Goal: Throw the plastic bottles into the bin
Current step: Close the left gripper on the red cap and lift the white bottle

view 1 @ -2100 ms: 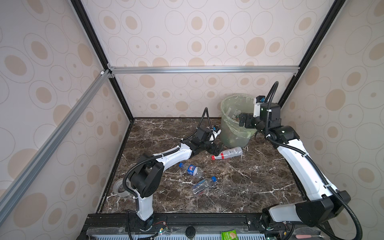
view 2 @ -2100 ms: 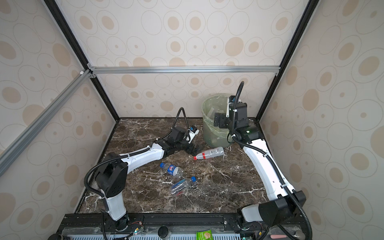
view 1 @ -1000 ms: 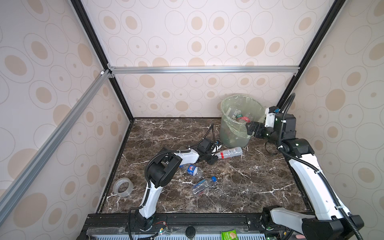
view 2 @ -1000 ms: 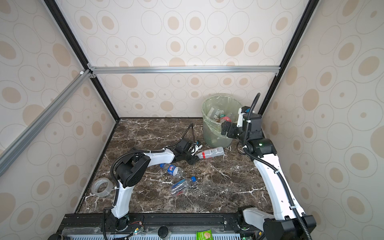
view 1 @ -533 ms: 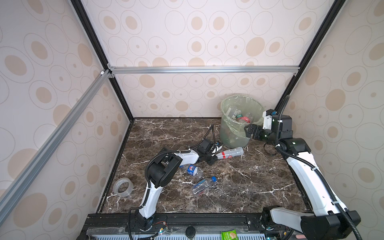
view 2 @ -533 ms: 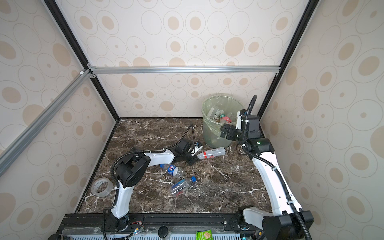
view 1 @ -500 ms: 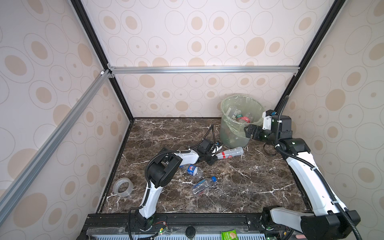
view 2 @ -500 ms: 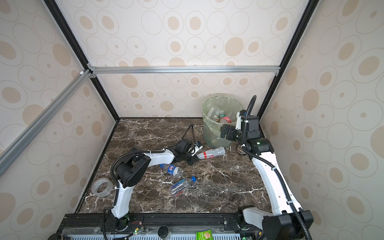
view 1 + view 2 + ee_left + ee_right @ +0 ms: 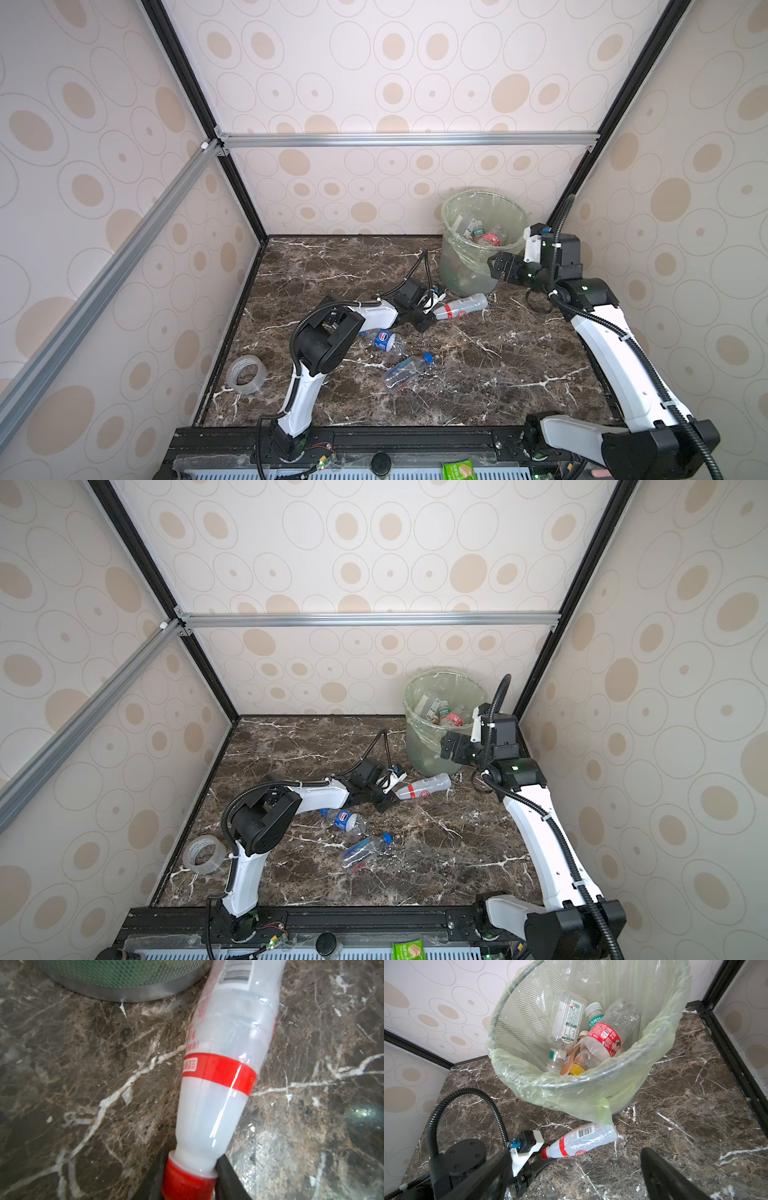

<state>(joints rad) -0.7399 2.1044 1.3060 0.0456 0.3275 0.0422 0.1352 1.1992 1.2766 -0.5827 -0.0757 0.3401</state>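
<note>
Left pincer [image 9: 190, 1169] grips the red-capped bottle [image 9: 220, 1088] by its neck (lying flat). Right pincer [image 9: 498, 268] gapes wide beside the bin [image 9: 461, 266].

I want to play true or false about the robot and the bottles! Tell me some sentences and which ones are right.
1. The left end effector is shut on the red-capped bottle at its cap end. True.
2. The red-capped bottle stands upright. False: it lies on its side on the table.
3. The right end effector holds a bottle. False: it is open and empty, near the bin.
4. The bin is empty. False: several bottles lie inside.
5. The tape roll lies on the table, outside the bin. True.
</note>
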